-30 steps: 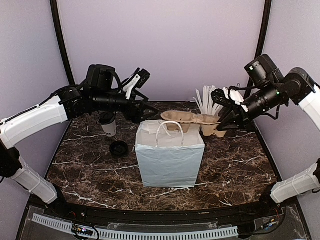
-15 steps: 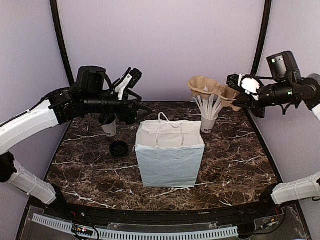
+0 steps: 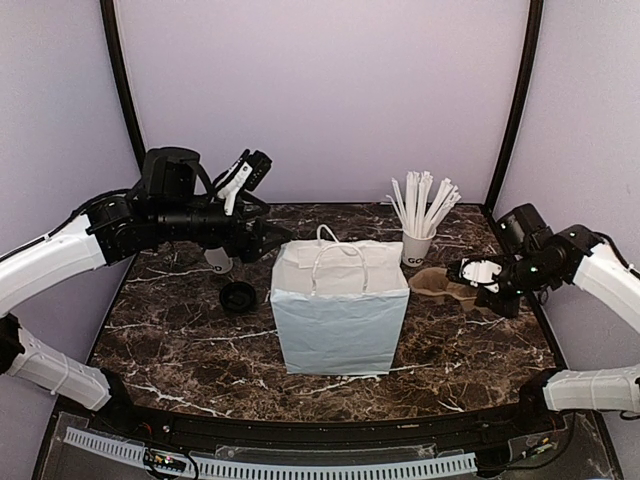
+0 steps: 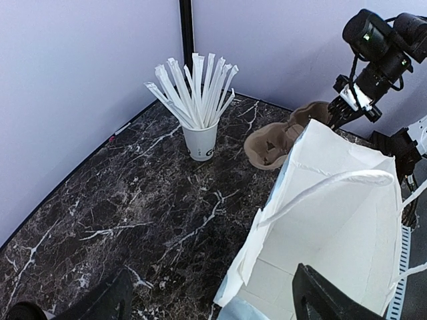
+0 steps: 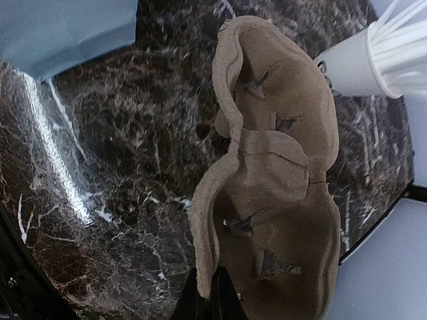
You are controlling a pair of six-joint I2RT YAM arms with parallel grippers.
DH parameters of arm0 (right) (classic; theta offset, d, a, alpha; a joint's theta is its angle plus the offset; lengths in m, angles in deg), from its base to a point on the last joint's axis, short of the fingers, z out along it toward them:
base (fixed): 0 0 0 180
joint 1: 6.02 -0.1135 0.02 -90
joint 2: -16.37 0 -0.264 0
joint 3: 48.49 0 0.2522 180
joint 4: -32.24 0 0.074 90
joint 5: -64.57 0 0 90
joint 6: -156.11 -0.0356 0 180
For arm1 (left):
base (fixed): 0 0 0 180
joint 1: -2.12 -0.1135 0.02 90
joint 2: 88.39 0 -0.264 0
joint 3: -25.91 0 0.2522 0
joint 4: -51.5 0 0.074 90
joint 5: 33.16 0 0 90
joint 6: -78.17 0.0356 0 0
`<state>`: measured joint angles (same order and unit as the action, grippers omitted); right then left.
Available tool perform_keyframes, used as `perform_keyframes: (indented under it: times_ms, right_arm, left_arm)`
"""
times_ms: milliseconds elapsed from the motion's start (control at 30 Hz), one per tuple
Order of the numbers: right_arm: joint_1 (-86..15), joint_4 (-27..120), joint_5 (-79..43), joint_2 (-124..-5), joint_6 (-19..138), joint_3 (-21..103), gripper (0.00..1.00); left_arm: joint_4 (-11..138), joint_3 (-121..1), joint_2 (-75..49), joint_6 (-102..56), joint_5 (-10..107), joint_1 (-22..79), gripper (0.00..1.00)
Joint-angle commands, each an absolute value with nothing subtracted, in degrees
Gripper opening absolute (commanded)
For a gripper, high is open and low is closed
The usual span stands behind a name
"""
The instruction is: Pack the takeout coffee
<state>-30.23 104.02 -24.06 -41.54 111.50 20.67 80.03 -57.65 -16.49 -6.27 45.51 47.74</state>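
The takeout coffee (image 3: 217,263) stands at the back left; only the lower part of the white cup shows under my left arm. My left gripper (image 3: 267,237) hovers open and empty at the upper left edge of the white paper bag (image 3: 340,310). In the left wrist view its dark fingers (image 4: 107,303) are spread wide beside the bag's open mouth (image 4: 333,200). My right gripper (image 3: 470,284) is shut on the rim of the brown pulp cup carrier (image 3: 440,285), low over the table to the right of the bag. The right wrist view shows the carrier (image 5: 280,167) pinched between shut fingertips (image 5: 207,297).
A loose black lid (image 3: 238,296) lies on the marble left of the bag. A white cup of long white sticks (image 3: 417,245) stands at the back right, just behind the carrier; it also shows in both wrist views (image 4: 200,140) (image 5: 360,63). Purple walls close off the back and sides.
My right arm has swung the carrier down from high at the back right to low beside the bag's right side. My left arm has drawn back slightly to the left.
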Motion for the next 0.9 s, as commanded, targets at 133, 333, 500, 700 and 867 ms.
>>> perform_keyframes:
  times_ms: [133,333,500,700,867]
  right_arm:
    - [-28.17,94.74,-24.26,-35.94,119.62,2.53,0.0]
    - [-28.05,97.3,-25.25,-33.8,121.26,1.35,0.55]
    - [-27.38,100.05,-17.63,-37.36,115.65,8.46,0.53]
    - [-27.23,94.46,-9.48,-49.39,99.38,14.48,0.37]
    - [-27.64,94.29,-13.38,-58.61,95.79,17.25,0.31]
  left_arm:
    - [77.96,-55.68,-18.36,-5.21,46.01,47.69,0.86]
    - [76.99,-53.79,-18.72,-4.87,46.31,47.39,0.86]
    - [75.86,-51.95,-18.74,-5.04,45.75,47.12,0.86]
    - [74.93,-50.01,-19.74,-5.38,45.27,46.88,0.87]
    - [75.05,-48.86,-20.49,-5.66,45.42,46.79,0.87]
